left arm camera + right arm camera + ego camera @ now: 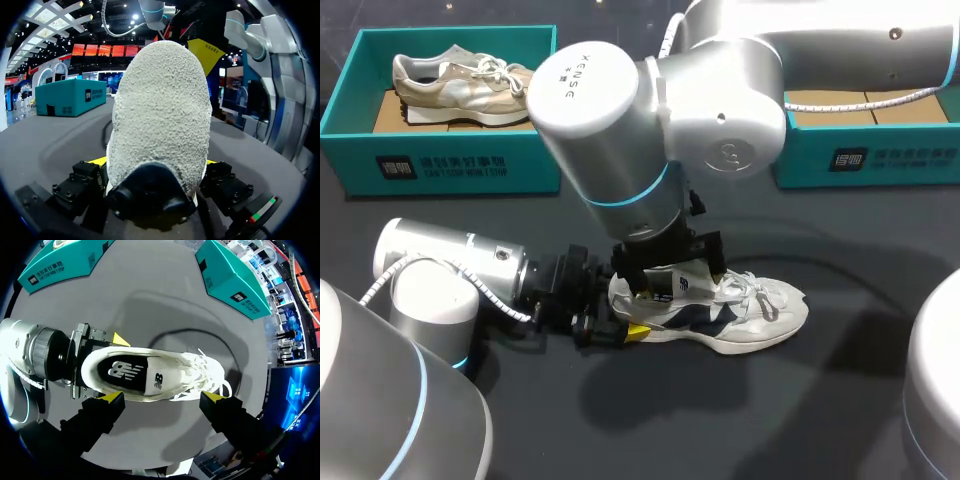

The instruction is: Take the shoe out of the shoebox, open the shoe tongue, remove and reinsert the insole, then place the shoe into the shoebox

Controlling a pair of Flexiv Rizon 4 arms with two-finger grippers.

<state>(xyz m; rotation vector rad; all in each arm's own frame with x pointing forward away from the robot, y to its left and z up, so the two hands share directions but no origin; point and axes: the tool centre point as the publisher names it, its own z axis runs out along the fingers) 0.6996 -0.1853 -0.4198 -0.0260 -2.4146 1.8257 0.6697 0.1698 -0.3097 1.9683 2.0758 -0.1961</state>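
Observation:
A white and navy shoe (740, 315) lies on its sole on the dark table, toe to the right. My left gripper (620, 325) comes in low from the left and is shut on the shoe's heel (160, 115), with a yellow tip pressed against each side. In the right wrist view the shoe (150, 375) shows its black insole (122, 371) inside and its tongue (157, 381) lying flat. My right gripper (162, 396) hangs open just above the shoe mouth, holding nothing; in the head view my right gripper (670, 262) covers the shoe's rear half.
A teal shoebox (450, 165) at the back left holds a beige shoe (460, 80). A second teal shoebox (880, 160) stands at the back right, partly hidden by my right arm. Bare dark table lies in front of the shoe.

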